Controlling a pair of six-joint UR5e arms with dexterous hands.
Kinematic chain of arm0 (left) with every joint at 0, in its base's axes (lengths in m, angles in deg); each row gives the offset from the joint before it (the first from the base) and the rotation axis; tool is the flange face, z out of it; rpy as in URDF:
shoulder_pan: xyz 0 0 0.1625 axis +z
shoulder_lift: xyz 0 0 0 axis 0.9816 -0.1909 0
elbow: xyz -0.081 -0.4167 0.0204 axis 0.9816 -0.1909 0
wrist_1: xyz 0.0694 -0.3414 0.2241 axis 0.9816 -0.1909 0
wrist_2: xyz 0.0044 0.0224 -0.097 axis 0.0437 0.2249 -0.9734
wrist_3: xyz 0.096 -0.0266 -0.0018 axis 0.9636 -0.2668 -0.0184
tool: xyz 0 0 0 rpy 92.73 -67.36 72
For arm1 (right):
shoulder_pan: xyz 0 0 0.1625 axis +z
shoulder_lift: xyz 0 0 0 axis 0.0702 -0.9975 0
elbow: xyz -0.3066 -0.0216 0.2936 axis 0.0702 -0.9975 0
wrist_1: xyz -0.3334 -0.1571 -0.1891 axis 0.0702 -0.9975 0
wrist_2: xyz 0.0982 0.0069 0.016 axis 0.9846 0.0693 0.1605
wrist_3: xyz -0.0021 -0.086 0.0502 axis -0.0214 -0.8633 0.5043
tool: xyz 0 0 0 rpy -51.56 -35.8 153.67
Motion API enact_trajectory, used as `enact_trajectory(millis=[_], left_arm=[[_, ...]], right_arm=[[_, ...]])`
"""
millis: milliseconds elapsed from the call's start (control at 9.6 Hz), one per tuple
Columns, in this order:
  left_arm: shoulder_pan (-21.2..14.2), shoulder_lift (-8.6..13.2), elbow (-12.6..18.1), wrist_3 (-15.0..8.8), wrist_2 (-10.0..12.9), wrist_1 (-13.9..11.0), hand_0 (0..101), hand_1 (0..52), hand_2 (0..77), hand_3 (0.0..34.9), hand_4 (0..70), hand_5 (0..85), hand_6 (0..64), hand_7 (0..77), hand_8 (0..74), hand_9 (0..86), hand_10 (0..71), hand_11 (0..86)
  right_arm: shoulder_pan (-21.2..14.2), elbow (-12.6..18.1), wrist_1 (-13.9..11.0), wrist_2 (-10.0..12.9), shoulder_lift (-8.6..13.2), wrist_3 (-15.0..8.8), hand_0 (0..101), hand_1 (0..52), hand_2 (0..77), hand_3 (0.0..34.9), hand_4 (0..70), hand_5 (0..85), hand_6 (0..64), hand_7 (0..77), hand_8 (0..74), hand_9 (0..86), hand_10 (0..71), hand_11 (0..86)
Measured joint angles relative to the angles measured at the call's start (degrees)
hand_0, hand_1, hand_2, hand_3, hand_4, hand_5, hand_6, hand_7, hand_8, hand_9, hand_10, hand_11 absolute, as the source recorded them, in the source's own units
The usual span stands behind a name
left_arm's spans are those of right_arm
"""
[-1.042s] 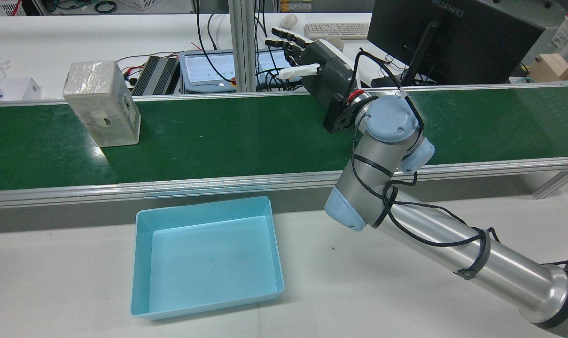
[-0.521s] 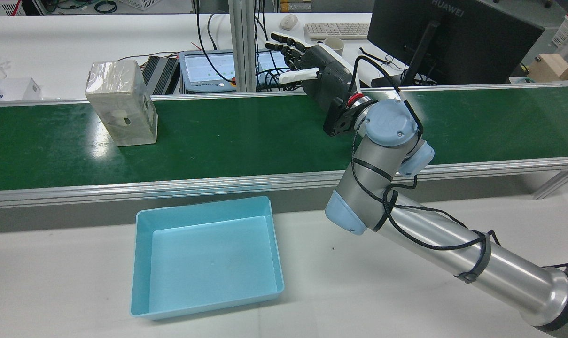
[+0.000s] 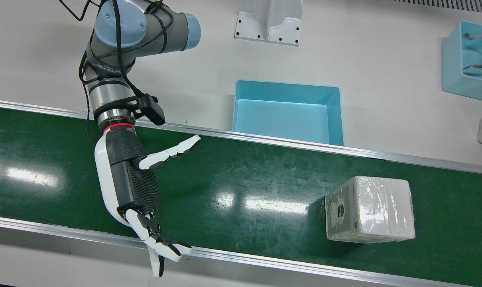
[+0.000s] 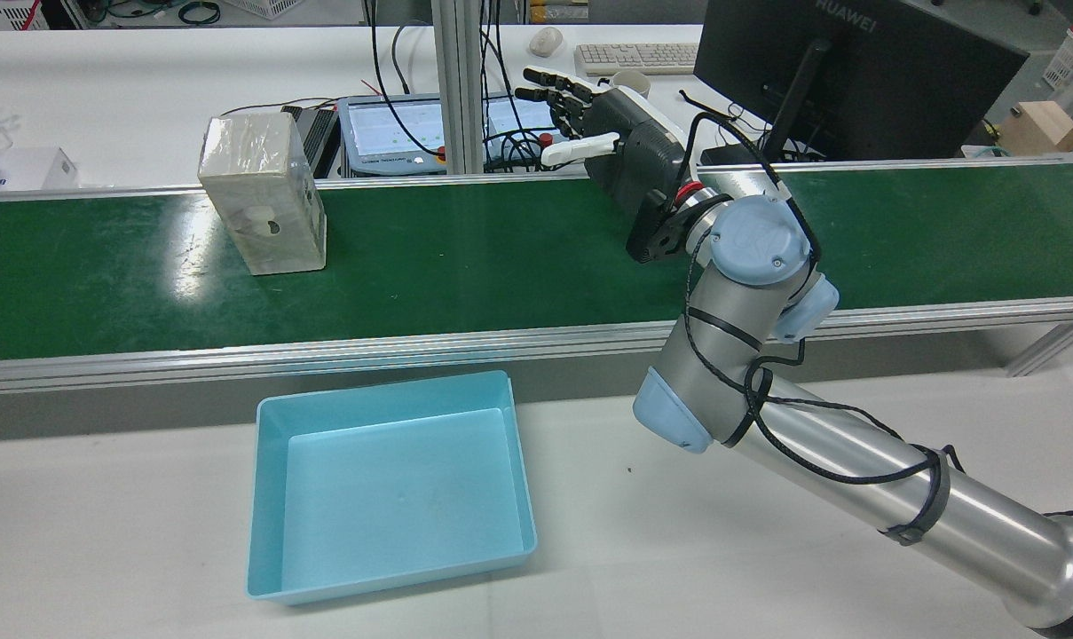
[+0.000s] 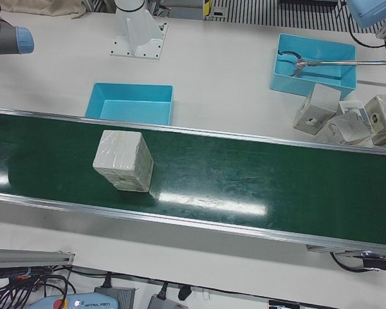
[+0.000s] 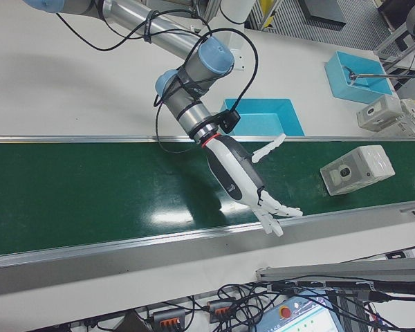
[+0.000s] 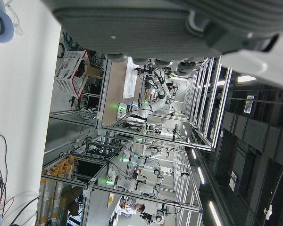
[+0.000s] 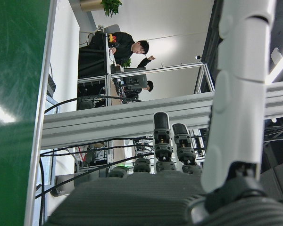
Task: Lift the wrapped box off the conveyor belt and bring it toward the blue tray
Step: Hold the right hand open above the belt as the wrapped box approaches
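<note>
The fingers (image 3: 157,239) of the right hand (image 3: 131,181) are spread apart and hold nothing, the thumb splayed out toward the blue tray's side of the belt.

The conveyor belt (image 3: 244,191) runs across the whole station. The right arm (image 4: 856,484) reaches over its near rail and holds the hand above the green surface, palm facing along the belt toward the wrapped box (image 3: 370,209). The blue tray (image 4: 394,484) lies on the white table just beside the belt's robot-side rail, between hand and box along the belt.

The wrapped box stands on the belt, well apart from the hand, on the robot's left of it; in the rear view it stands upright, taller than wide. The open palm already faces it, so the grasp probably turns on closing that gap along the belt.

Only the left hand's own camera shows the left hand (image 7: 170,28), too close to judge its fingers; the right is plainly still well apart from the box.
</note>
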Motion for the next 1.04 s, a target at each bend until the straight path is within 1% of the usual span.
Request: enact_trajectory(millis=[104,312,417,521,625,729,833,1042], left_arm=[[0.0,0.0,0.0,0.0,0.0,0.0,0,0.0,1.1,0.0,0.0,1.1,0.5,0.5,0.5,0.5,0.5,0.5],[0.0,0.0,0.0,0.0,0.0,0.0,0,0.0,1.1,0.0,0.0,1.1,0.5,0.5,0.5,0.5,0.5,0.5],[0.0,0.0,0.0,0.0,0.0,0.0,0,0.0,1.1,0.0,0.0,1.1,0.5,0.5,0.5,0.5,0.5,0.5],[0.0,0.0,0.0,0.0,0.0,0.0,0,0.0,1.1,0.0,0.0,1.1,0.5,0.5,0.5,0.5,0.5,0.5],[0.0,0.0,0.0,0.0,0.0,0.0,0,0.0,1.1,0.0,0.0,1.1,0.5,0.5,0.5,0.5,0.5,0.5],[0.0,0.0,0.0,0.0,0.0,0.0,0,0.0,1.1,0.0,0.0,1.1,0.5,0.5,0.5,0.5,0.5,0.5],[0.0,0.0,0.0,0.0,0.0,0.0,0,0.0,1.1,0.0,0.0,1.1,0.5,0.5,0.5,0.5,0.5,0.5],[0.0,0.0,0.0,0.0,0.0,0.0,0,0.0,1.1,0.0,0.0,1.1,0.5,0.5,0.5,0.5,0.5,0.5]], right_arm=[[-0.2,0.3,0.0,0.2,-0.5,0.0,48,12.0,1.6,0.0,13.1,14.7,9.3,22.9,1.6,4.4,0.0,1.1],[-0.8,0.5,0.0,0.2,-0.9,-0.1,48,12.0,1.6,0.0,13.1,14.7,9.3,22.9,1.6,4.4,0.5,1.1],[-1.0,0.6,-0.1,0.2,-0.9,-0.2,49,13.1,1.6,0.0,10.9,14.2,7.6,21.3,2.7,3.8,0.5,1.1],[-1.1,0.7,-0.1,0.1,-0.7,-0.2,49,13.1,1.6,0.0,9.8,14.7,7.6,21.3,2.7,3.8,0.0,1.1],[-1.1,0.7,-0.1,0.1,-0.5,-0.3,49,13.1,1.6,0.0,9.8,14.7,7.6,21.3,2.2,4.4,0.5,1.1],[-1.2,0.9,-0.2,0.2,-0.5,-0.4,48,13.1,1.6,0.0,10.9,15.3,8.2,22.9,2.2,3.3,0.5,1.1],[-1.4,1.2,-0.2,0.2,-0.5,-0.5,48,10.4,3.8,0.0,10.9,15.3,8.2,22.9,2.2,3.3,0.5,1.1],[-2.3,1.4,-0.3,0.2,-0.6,-0.7,48,10.9,2.7,0.0,10.9,15.3,8.2,22.9,2.2,3.3,0.5,1.1]])
